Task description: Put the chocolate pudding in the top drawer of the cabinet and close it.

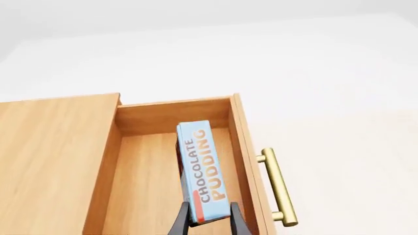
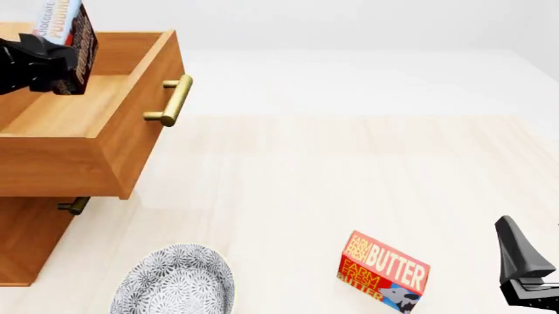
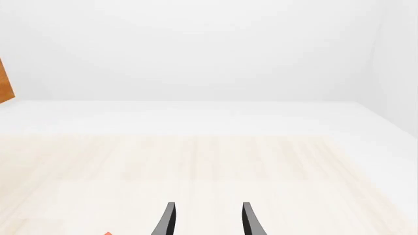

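Black left gripper point(image 1: 209, 218) clamps the slim, glossy blue chocolate pudding point(image 1: 201, 169) box above the pulled-out, smooth-grained wooden top drawer point(image 1: 163, 181) of the cabinet point(image 2: 35, 242), its brass bar handle point(image 1: 277, 186) beyond, release and closing remaining, while the right gripper point(image 3: 205, 220) idles, jaws apart.

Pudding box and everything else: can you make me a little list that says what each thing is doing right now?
pudding: held by the left gripper above the open top drawer
top drawer: pulled out, nothing lying inside it
lower drawer: shut
left gripper: shut on the pudding
right gripper: open, holding nothing, over the table
butter box: on the table, near the right gripper
patterned bowl: on the table in front of the cabinet
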